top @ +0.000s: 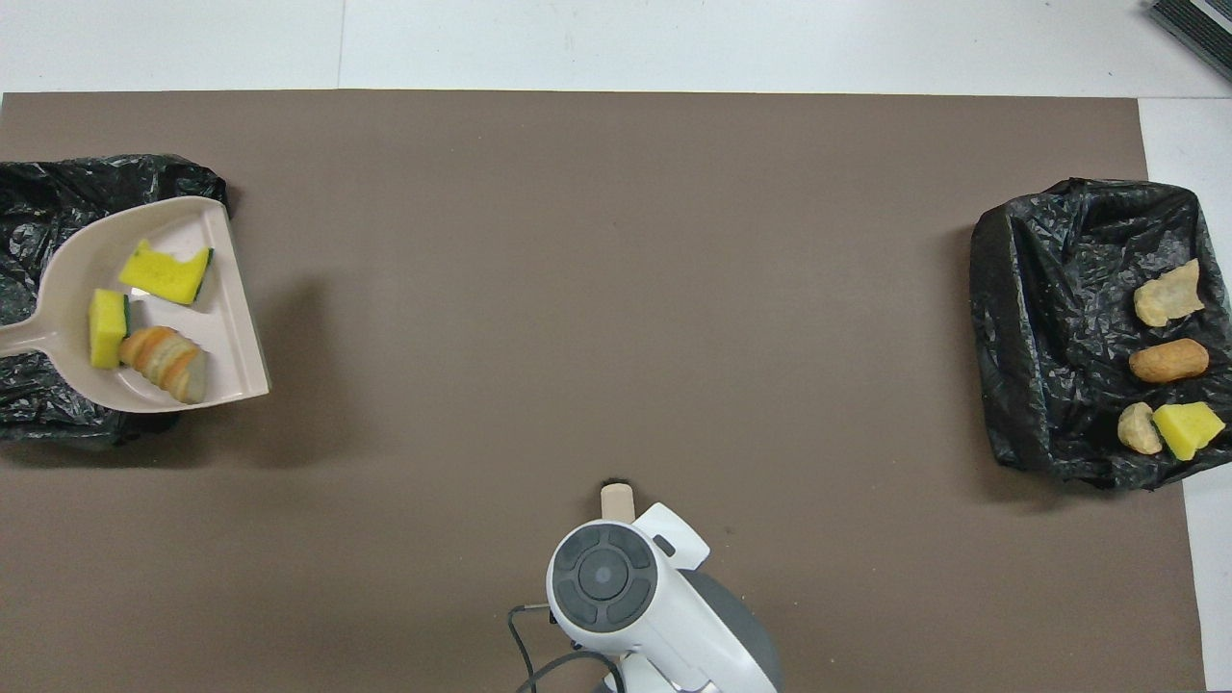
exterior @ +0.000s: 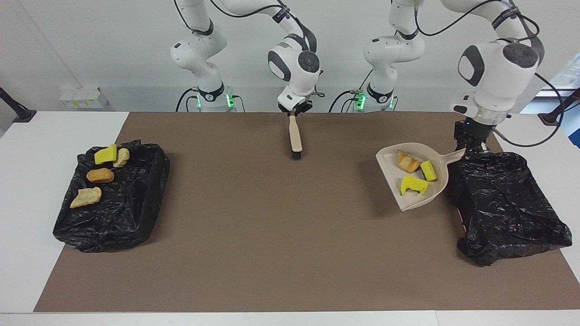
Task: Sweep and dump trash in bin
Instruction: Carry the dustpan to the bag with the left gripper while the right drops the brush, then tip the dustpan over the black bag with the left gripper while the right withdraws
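My left gripper [exterior: 471,146] is shut on the handle of the beige dustpan [exterior: 410,199], which it holds tilted above the mat beside the black-lined bin [exterior: 507,213] at the left arm's end. In the pan lie three bits of trash: two yellow sponge scraps [exterior: 413,184] [top: 166,272] and a bread lump [exterior: 407,161] [top: 166,361]. My right gripper [exterior: 295,111] is letting go of the beige brush [exterior: 296,136], which hangs upright with its black bristles down over the mat close to the robots. Only the brush's bristle end [top: 616,500] shows in the overhead view.
A second black-lined bin [exterior: 131,203] [top: 1039,337] at the right arm's end holds several bits: a yellow scrap [exterior: 105,155] and tan and orange lumps [exterior: 100,175]. A brown mat [exterior: 272,226] covers the table between the bins.
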You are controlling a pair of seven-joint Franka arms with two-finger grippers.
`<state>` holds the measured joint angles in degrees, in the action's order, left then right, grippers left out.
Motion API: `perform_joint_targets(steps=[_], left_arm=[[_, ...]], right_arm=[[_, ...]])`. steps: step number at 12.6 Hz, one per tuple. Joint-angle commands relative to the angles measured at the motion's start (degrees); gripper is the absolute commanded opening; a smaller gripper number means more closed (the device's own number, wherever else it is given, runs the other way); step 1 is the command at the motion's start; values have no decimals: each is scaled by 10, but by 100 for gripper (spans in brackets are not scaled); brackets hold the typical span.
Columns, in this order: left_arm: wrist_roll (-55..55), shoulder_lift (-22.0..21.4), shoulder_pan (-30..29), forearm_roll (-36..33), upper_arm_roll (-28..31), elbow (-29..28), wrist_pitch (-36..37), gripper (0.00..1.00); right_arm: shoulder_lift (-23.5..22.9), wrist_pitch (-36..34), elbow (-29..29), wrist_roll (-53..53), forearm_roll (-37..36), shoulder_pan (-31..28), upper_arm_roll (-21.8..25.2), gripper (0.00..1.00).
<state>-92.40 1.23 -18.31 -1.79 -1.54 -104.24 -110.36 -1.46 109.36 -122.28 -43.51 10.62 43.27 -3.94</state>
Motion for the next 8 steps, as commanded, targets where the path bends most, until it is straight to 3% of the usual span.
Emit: perform_joint_targets(steps=[1,3,5,8], left_arm=[[-91,77,-60,3,-9,111,23,0],[-147,115,-85,-34,-8,179,30,0],[-160,126,-90,-85,-8,189,1,0],[-153,133,-74,-224,-9,186,-49,0]], right_arm=[[-1,-50,65,18,2,-51,-2,100],[-1,-73,100,66,-15,-90,1,100],[-2,-114,141,136,-58,-134,0,100],[2,-143,205,231,-82,-205,2,100]])
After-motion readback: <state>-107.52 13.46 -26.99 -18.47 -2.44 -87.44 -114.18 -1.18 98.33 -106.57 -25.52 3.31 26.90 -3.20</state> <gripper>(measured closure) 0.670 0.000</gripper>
